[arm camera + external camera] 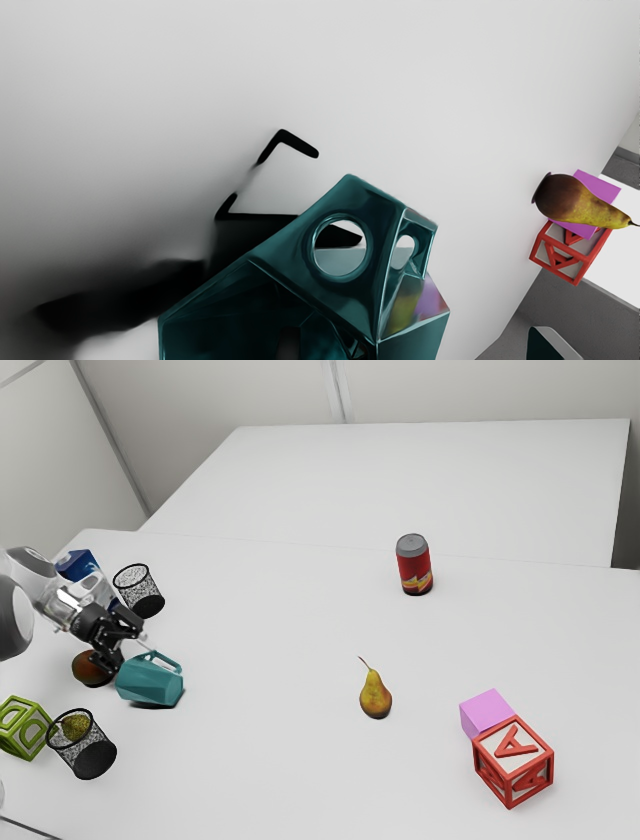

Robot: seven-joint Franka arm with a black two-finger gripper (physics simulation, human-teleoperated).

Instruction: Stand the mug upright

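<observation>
Exterior view: dark fruit, apparently beside teal mug

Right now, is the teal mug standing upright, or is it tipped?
Tipped. In the exterior view, the teal mug lies with its body sideways and its handle uppermost.

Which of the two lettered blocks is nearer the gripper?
The green block, at the exterior view's left beside a black mesh cup. The red block lies far from the gripper, by the pink block.
</observation>
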